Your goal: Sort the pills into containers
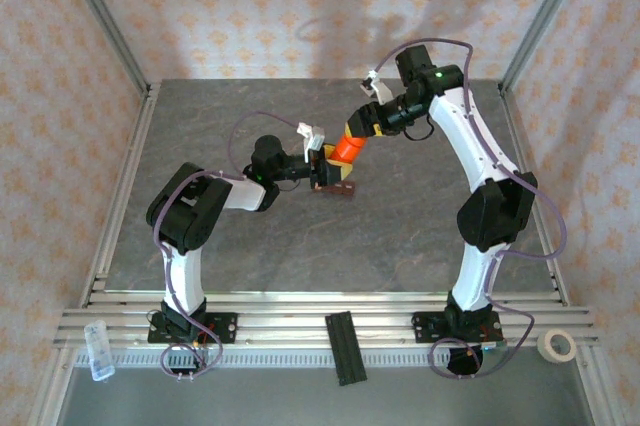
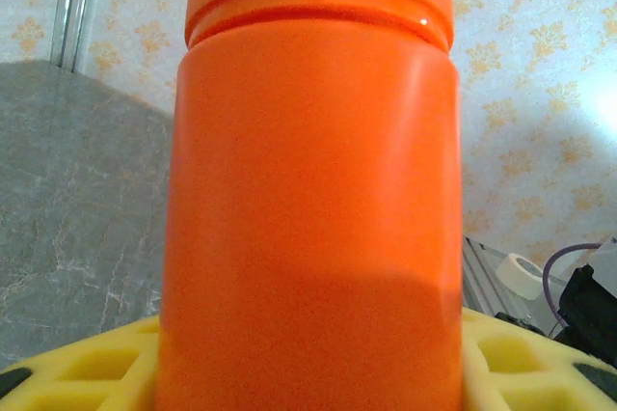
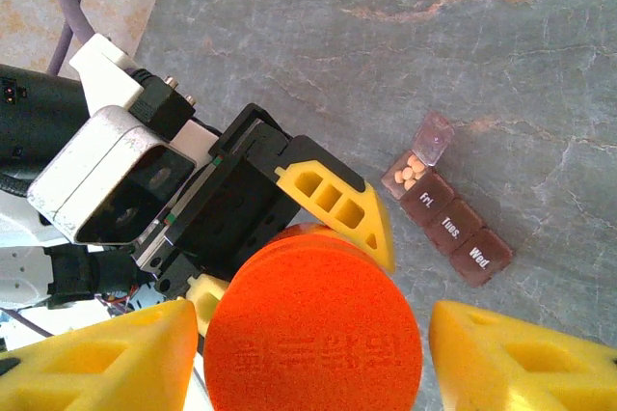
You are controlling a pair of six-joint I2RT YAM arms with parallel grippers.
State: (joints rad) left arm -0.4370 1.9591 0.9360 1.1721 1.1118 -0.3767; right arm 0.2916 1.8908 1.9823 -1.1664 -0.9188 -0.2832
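**Orange bottle pinched above the pill bar at mid-bench**

A grey, marble-veined stone bench (image 1: 250,246) is sitting inside a cell of aluminium posts. Pale wallpaper with peach floral sprigs (image 1: 250,6) is running round it at 9, 12 and 3 o'clock. Along the rails at 6 o'clock a black ribbed strip (image 1: 345,348) is lying, with a white roll of tape (image 1: 557,346) at 4 o'clock and a small clear plastic piece (image 1: 98,349) at 8 o'clock.

The dark red-brown plastic bar of joined square compartments (image 3: 448,223) is lying flat near the bench centre, just at 6 o'clock of the orange cylindrical plastic bottle (image 1: 345,151). Its end lid is standing open over small pale round pills (image 3: 413,172). The closed lids are showing "Fri", "Tues" and "Wed".

The left tool (image 1: 322,159) is pinching the bottle's body between its yellow fingers (image 3: 337,201). The right tool (image 3: 313,334) is hanging over the bottle's orange cap, its fingers spread to either side, with a thin gap showing at one finger.
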